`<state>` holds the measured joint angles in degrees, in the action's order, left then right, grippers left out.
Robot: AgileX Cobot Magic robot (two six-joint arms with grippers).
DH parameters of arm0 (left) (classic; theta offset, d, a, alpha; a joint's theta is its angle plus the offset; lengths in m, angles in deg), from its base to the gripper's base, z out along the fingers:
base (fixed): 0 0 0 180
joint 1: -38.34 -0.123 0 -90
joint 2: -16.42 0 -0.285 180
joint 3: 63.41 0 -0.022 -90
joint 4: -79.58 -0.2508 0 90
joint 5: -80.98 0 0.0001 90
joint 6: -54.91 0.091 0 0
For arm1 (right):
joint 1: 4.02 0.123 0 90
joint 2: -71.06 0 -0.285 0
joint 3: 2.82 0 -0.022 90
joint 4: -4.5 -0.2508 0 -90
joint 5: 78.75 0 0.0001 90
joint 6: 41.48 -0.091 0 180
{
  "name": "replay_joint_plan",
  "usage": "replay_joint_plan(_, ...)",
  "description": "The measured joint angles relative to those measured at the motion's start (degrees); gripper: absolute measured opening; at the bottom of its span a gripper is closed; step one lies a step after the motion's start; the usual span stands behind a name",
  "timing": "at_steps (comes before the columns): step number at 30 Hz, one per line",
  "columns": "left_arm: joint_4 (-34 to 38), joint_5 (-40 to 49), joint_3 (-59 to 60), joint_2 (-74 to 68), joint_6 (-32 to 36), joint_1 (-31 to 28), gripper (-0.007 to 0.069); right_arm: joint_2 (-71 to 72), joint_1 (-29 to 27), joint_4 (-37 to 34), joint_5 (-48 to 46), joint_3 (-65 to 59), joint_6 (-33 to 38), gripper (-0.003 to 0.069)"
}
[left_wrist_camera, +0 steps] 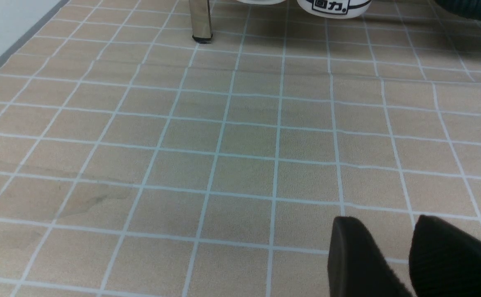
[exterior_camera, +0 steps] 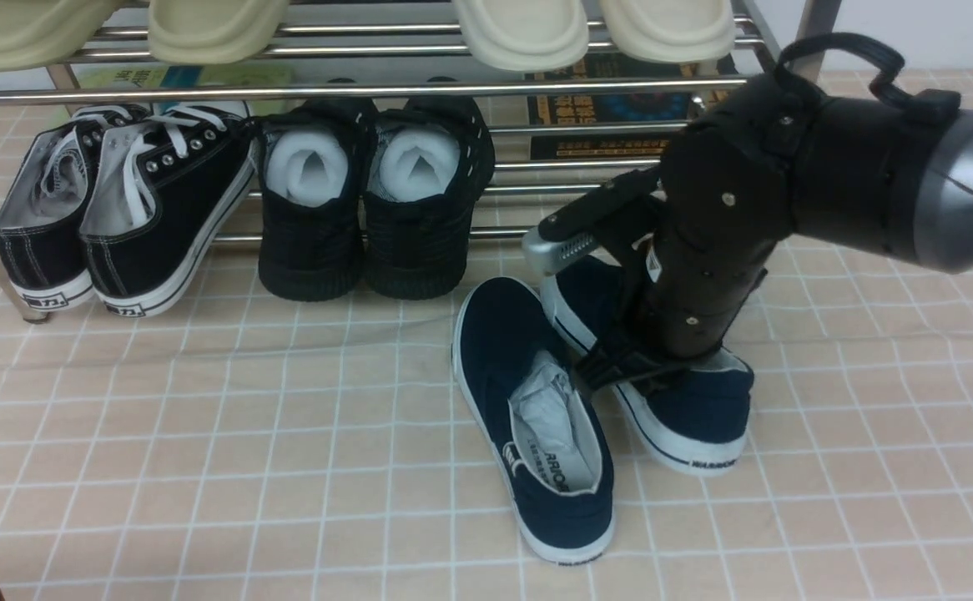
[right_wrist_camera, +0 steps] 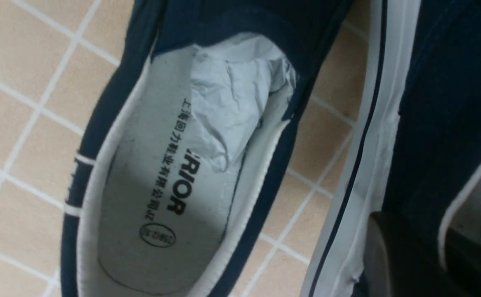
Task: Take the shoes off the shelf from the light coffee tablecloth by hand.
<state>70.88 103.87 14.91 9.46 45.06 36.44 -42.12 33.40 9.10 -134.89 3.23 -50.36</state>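
The left navy shoe lies on the light coffee tablecloth [exterior_camera: 203,467] in front of the chrome shelf [exterior_camera: 353,89]; the right one is held tilted, heel raised. The left shoe [exterior_camera: 528,401] rests free, with crumpled paper in it [right_wrist_camera: 232,103]. My right gripper [exterior_camera: 632,367] reaches down onto the right shoe [exterior_camera: 695,409]. It is shut on that shoe's side wall [right_wrist_camera: 442,103], one finger outside and one inside the opening; the gripper [right_wrist_camera: 426,235] shows at the frame's edge. My left gripper [left_wrist_camera: 389,222] hovers open over bare tablecloth [left_wrist_camera: 224,144], nothing between its fingers.
Black lace-up sneakers [exterior_camera: 119,217] and all-black shoes with white stuffing [exterior_camera: 370,209] lean on the shelf's lower tier. Cream slippers [exterior_camera: 520,33] sit on the upper tier. A shelf leg [left_wrist_camera: 200,20] and a sneaker sole [left_wrist_camera: 333,6] stand ahead of the left gripper.
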Motion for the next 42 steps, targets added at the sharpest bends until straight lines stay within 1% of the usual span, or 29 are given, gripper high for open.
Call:
replay_joint_plan(4, 0.00, 0.00, 0.00, 0.00, 0.00, 0.00, 0.0240, 1.14, 0.00, 3.47, 0.54, 0.00, -4.83, 0.0031)
replay_joint_plan(8, 0.00, 0.00, 0.00, 0.00, 0.00, 0.00, 0.0240, 1.93, 0.00, 6.51, 0.71, 0.00, -6.94, 0.0032)
replay_joint_plan(10, 0.00, 0.00, 0.00, 0.00, 0.00, 0.00, 0.0240, 1.93, 0.00, 6.86, 0.65, 0.00, -7.21, 0.0032)
replay_joint_plan(19, 0.00, 0.00, 0.00, 0.00, 0.00, 0.00, 0.0240, 1.93, 0.00, 6.59, 0.43, -0.05, -8.44, 0.0032)
replay_joint_plan(24, 0.00, 0.00, 0.00, 0.00, 0.00, 0.00, 0.0240, 1.68, 0.00, 4.07, 1.88, -0.05, -8.46, 0.0034)
replay_joint_plan(28, 0.00, 0.00, 0.00, 0.00, 0.00, 0.00, 0.0240, -0.25, 0.00, 3.63, 2.07, -0.05, -8.46, 0.0036)
replay_joint_plan(33, 0.00, 0.00, 0.00, 0.00, 0.00, 0.00, 0.0240, -1.99, 0.06, 3.32, 1.03, -0.05, -8.46, 0.0055)
replay_joint_plan(35, 0.00, 0.00, 0.00, 0.00, 0.00, 0.00, 0.0240, -2.42, 0.06, 2.48, 0.49, -0.05, -8.46, 0.0092)
replay_joint_plan(36, 0.00, 0.00, 0.00, 0.00, 0.00, 0.00, 0.0240, -2.43, 0.06, 2.48, 0.49, -0.05, -8.46, 0.0096)
replay_joint_plan(39, 0.00, 0.00, 0.00, 0.00, 0.00, 0.00, 0.0240, -2.53, 0.06, -0.13, 0.29, -0.05, -8.20, 0.0181)
replay_joint_plan(40, 0.00, 0.00, 0.00, 0.00, 0.00, 0.00, 0.0240, -2.53, 0.06, -1.69, -0.21, -0.05, -7.49, 0.0219)
replay_joint_plan(41, 0.00, 0.00, 0.00, 0.00, 0.00, 0.00, 0.0240, -2.53, 0.06, -2.29, -0.41, -0.05, -7.02, 0.0225)
replay_joint_plan(42, 0.00, 0.00, 0.00, 0.00, 0.00, 0.00, 0.0240, -2.53, 0.06, -4.60, -1.27, -0.05, -5.10, 0.0267)
